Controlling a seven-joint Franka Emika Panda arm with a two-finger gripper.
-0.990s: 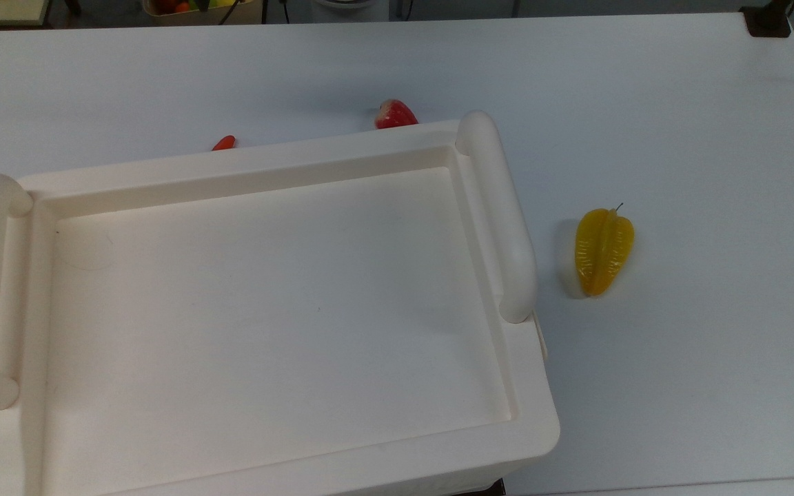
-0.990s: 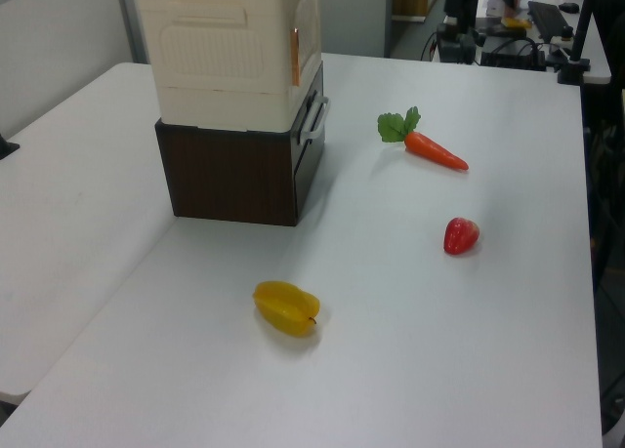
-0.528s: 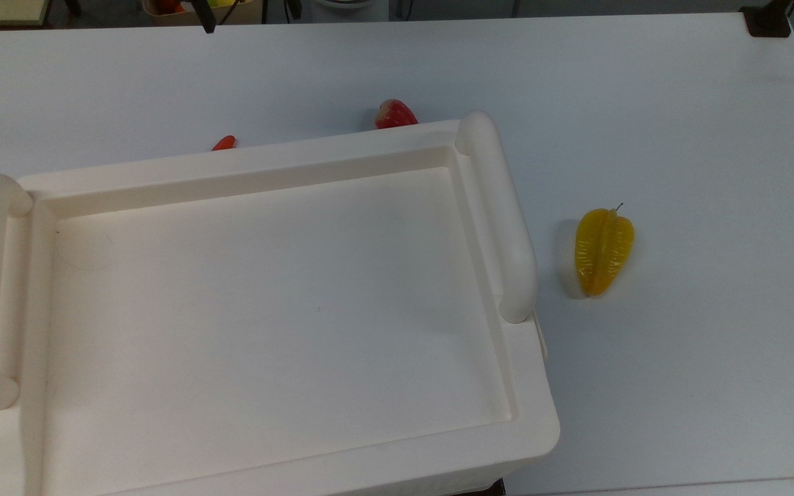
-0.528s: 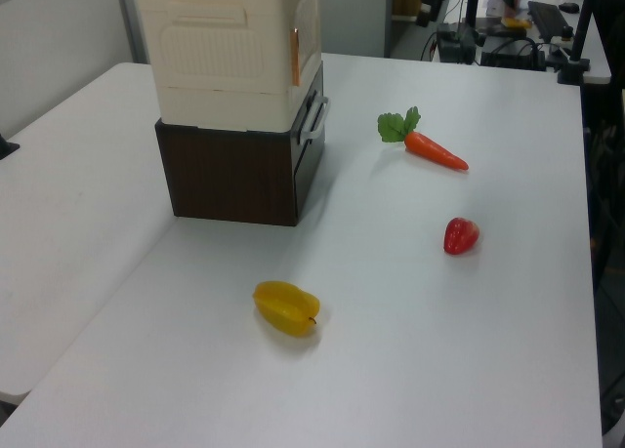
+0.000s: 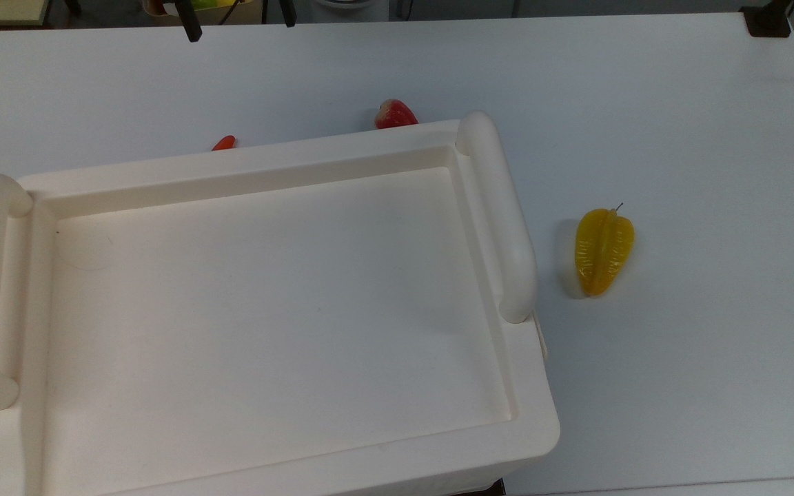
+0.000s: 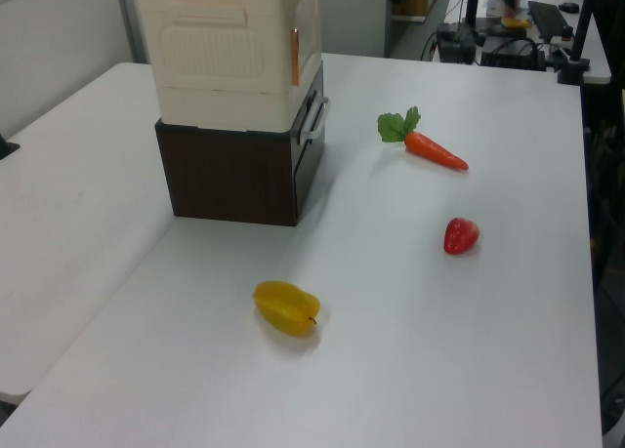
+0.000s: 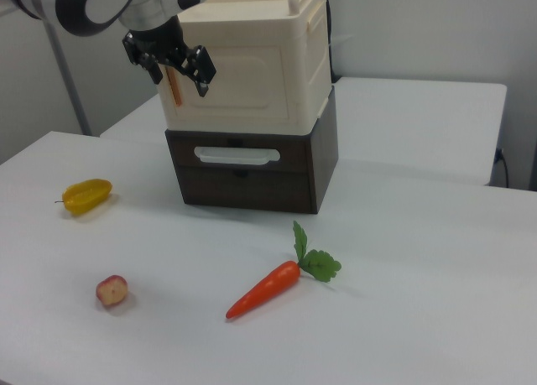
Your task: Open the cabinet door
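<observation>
The tool, fingers spread apart, hangs before the cream, closed cabinet door with its recessed panel.

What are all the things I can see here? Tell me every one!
cabinet: 1, cream, on top of the dark drawer box
cabinet door: 1, cream, front of the cabinet, closed
drawer box: 1, dark brown with pale handle, on the table
carrot: 1, orange with green leaves, on the table
starfruit: 1, yellow, on the table
red fruit: 1, red, on the table
table: 1, white
gripper: 1, black, open, at the door's edge on the right view's left
</observation>
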